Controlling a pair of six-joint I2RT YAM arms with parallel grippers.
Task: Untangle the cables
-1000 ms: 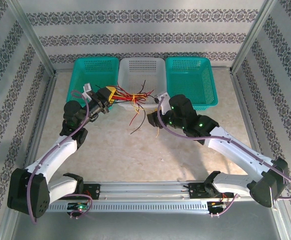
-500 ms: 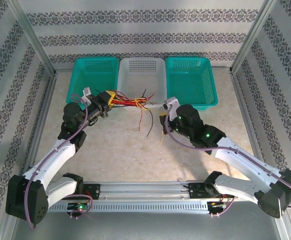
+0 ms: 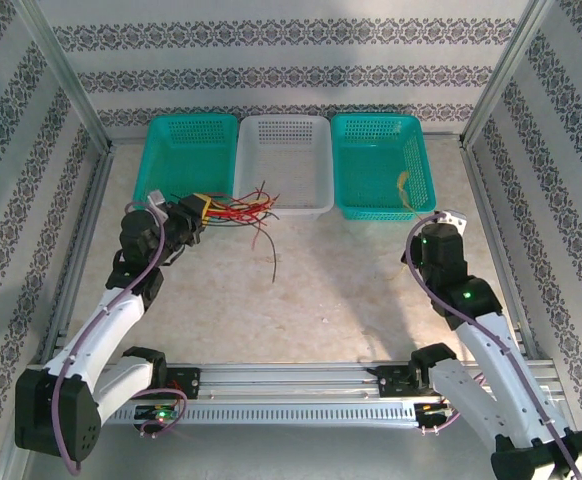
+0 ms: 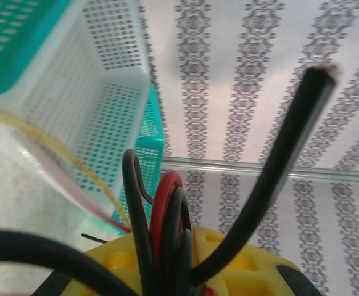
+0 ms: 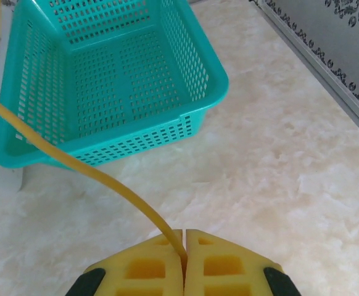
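A pale marbled tabletop (image 3: pixel 311 300) sits between patterned papered walls (image 3: pixel 291 60). At its far edge stand a teal mesh plastic basket (image 3: pixel 186 150), a white mesh plastic basket (image 3: pixel 283 160) and a second teal mesh basket (image 5: pixel 105 80). The left gripper (image 3: pixel 201 206) clamps a bundle of thin red, black and yellow wires (image 3: pixel 243 210) just before the white basket. The right gripper (image 5: pixel 184 246), jaws pressed together, pinches one thin yellow wire (image 5: pixel 105 179) reaching over the second basket. Open tabletop stretches between the arms.

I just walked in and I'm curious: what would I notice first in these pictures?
Probably the spiky bundle of red and black wires that the left gripper grips in front of the white basket. Next, the right gripper pinches one long yellow wire by the green basket on the right.
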